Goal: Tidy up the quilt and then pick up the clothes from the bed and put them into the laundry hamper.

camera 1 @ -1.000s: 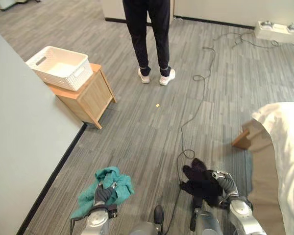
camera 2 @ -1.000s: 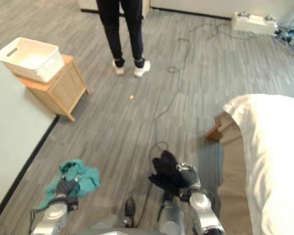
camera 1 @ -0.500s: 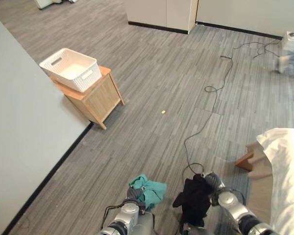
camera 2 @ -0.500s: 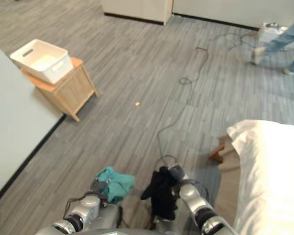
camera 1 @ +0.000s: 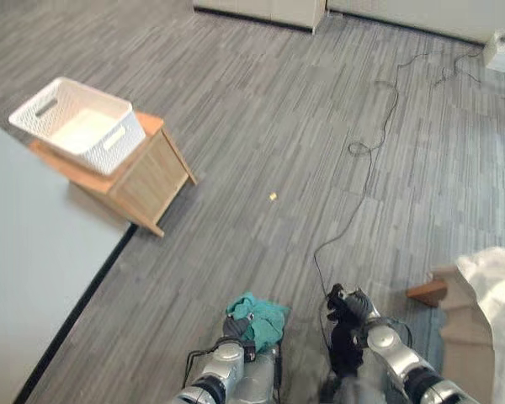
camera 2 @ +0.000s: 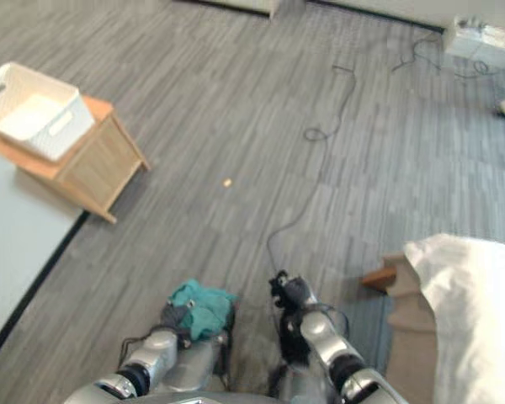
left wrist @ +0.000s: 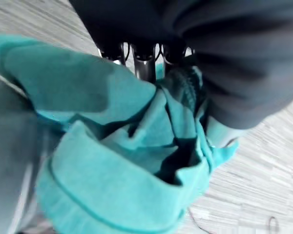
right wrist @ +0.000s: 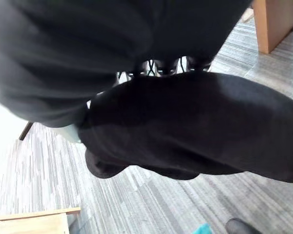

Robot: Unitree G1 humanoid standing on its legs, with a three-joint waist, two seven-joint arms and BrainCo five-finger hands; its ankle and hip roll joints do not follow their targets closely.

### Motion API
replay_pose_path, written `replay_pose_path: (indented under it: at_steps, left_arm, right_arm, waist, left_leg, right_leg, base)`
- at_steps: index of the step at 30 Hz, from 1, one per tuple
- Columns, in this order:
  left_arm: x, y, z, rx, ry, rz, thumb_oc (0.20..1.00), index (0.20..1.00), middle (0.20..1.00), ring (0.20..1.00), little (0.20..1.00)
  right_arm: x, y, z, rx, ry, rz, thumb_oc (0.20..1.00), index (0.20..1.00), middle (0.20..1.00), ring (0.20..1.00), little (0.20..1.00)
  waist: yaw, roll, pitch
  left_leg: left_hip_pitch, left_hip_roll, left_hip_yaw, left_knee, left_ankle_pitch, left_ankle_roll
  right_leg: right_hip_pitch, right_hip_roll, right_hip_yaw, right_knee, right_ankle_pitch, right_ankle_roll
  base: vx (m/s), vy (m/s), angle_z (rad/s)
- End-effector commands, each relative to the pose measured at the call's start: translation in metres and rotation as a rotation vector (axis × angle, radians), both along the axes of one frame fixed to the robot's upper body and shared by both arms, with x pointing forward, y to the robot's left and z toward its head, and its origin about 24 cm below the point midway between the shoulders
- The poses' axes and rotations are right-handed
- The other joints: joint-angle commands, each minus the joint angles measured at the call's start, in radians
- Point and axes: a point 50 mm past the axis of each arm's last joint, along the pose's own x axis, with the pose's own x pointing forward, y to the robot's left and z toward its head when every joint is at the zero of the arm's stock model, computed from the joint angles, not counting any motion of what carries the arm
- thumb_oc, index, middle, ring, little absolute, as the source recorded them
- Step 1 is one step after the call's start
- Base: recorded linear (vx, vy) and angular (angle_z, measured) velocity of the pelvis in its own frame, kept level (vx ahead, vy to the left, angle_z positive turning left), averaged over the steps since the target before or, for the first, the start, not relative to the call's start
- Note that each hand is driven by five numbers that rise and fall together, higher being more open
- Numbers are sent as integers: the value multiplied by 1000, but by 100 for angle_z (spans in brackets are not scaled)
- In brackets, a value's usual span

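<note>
1. Left eye view: the left hand [camera 1: 234, 326] carries a crumpled teal cloth garment [camera 1: 259, 316] low in front of the robot. The white slotted plastic laundry hamper [camera 1: 77, 124] sits on a small wooden cabinet [camera 1: 130, 177] well ahead and to the left, across bare grey plank floor [camera 1: 261, 126]. With that far to go, a loose hold could drop a garment on the way.
2. Right eye view: the right hand [camera 2: 295, 297] holds a dark black cloth garment [camera 2: 284, 324] that hangs down; a trailing end may snag. The white quilt [camera 2: 475, 311] lies on the bed at the right.
3. Left wrist view: fingers [left wrist: 143, 66] curl into the teal folds, pinching them.
4. Right wrist view: fingers [right wrist: 162, 67] are clenched over the black cloth, a shallow-looking hold, so slipping is the likelier risk here.
</note>
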Motion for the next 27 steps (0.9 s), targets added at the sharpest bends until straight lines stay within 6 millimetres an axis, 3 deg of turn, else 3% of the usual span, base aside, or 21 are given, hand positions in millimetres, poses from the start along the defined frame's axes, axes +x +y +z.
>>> replay_pose_path:
  at_steps: [1,2,4,5,6,8,9,11,13,15,17,18,20,21,24,26,27]
  left_arm:
    - [44,-2,32,38,-190,-36,200,200,200,200,200]
    - [48,-3,36,48,-214,-50,200,200,200,200,200]
    - [54,-5,42,57,-248,-87,200,200,200,200,200]
    - [53,-5,42,57,-247,-87,200,200,200,200,200]
    - [57,-4,44,59,-257,-84,200,200,200,200,200]
    - [51,1,39,72,-234,-92,200,200,200,200,200]
    - [44,0,33,61,-209,-89,200,200,200,200,200]
    - [32,3,23,26,-161,-35,200,200,200,200,200]
    - [32,3,24,25,-167,-41,200,200,200,200,200]
    - [36,5,27,38,-179,-46,200,200,200,200,200]
    - [36,5,27,43,-176,-53,200,200,200,200,200]
    - [36,3,28,35,-183,-58,200,200,200,200,200]
    - [36,3,28,35,-183,-58,200,200,200,200,200]
    - [36,6,28,46,-185,-44,200,200,200,200,200]
    - [37,6,26,66,-157,-24,200,200,200,200,200]
    - [34,8,22,69,-130,-16,200,200,200,200,200]
    - [30,10,19,74,-113,-16,200,200,200,200,200]
  right_arm:
    - [63,14,69,126,-336,-5,200,200,200,200,200]
    - [63,15,72,136,-350,-4,200,200,200,200,200]
    - [63,8,75,133,-363,-15,200,200,200,200,200]
    - [62,8,75,133,-362,-16,200,200,200,200,200]
    - [62,4,76,117,-364,-22,200,200,200,200,200]
    - [57,2,71,93,-345,-12,200,200,200,200,200]
    - [52,1,65,88,-323,-12,200,200,200,200,200]
    - [47,-3,57,57,-295,0,200,200,200,200,200]
    - [51,0,59,53,-291,9,200,200,200,200,200]
    - [55,0,62,55,-298,12,200,200,200,200,200]
    - [56,0,61,57,-284,20,200,200,200,200,200]
    - [54,3,62,67,-291,40,200,200,200,200,200]
    - [54,3,62,67,-291,40,200,200,200,200,200]
    - [53,9,63,97,-309,54,200,200,200,200,200]
    - [59,18,65,148,-315,22,200,200,200,200,200]
    - [56,26,60,160,-289,37,200,200,200,200,200]
    - [57,28,60,164,-288,38,200,200,200,200,200]
  waist:
    - [-7,-1,38]
    - [-34,4,40]
    - [-75,1,26]
    - [-77,6,29]
    - [-100,11,24]
    - [-101,3,5]
    - [-93,16,3]
    - [-78,15,7]
    - [-31,-12,55]
    - [0,-38,78]
    - [24,-43,73]
    - [37,-41,53]
    - [37,-45,52]
    - [51,-26,12]
    - [57,-39,-6]
    - [79,-53,-35]
    - [97,-67,-45]
  left_leg:
    - [152,6,-82,-131,-83,4]
    - [183,8,-105,-131,-106,-8]
    - [231,6,-132,-131,-152,-38]
    - [237,13,-134,-131,-156,-40]
    - [281,25,-143,-131,-208,-65]
    - [342,40,-138,-131,-273,-74]
    - [376,58,-134,-117,-245,-84]
    - [284,43,-110,196,-143,-115]
    - [60,11,-101,618,-43,-128]
    - [-54,16,-45,753,-85,-110]
    - [-101,20,2,656,-134,-105]
    - [-105,29,45,438,-153,-91]
    - [-102,25,46,429,-147,-90]
    - [-66,81,156,52,-45,-97]
    - [-89,144,329,30,-7,-107]
    - [-54,117,323,-11,-24,-79]
    - [-40,83,305,-17,-33,-60]
  right_leg:
    - [150,93,-91,-277,129,8]
    - [125,83,-126,-365,97,-6]
    - [106,45,-172,-661,99,-25]
    - [119,53,-177,-675,103,-26]
    - [87,45,-172,-902,178,-7]
    - [90,30,-173,-937,187,0]
    - [114,51,-157,-925,187,-18]
    - [180,66,-140,-908,181,-69]
    - [267,62,-148,-916,159,-116]
    - [340,71,-147,-947,131,-131]
    - [392,78,-144,-980,108,-123]
    - [409,79,-134,-984,76,-103]
    - [407,75,-133,-984,77,-103]
    - [472,114,-167,-984,7,-83]
    - [558,120,-255,-984,-33,-69]
    - [571,87,-294,-922,-2,-30]
    - [556,49,-312,-807,41,6]
  base:
    - [654,19,135]
    - [713,-67,137]
    - [586,-99,141]
    - [623,-153,147]
    - [698,-206,113]
    - [767,-174,52]
    - [577,-109,31]
    - [523,-205,28]
    - [361,-261,38]
    - [393,-190,-47]
    - [575,31,-73]
    - [516,101,-55]
    - [432,118,-99]
    - [723,182,-119]
    - [663,135,-73]
    - [543,233,60]
    - [561,347,130]
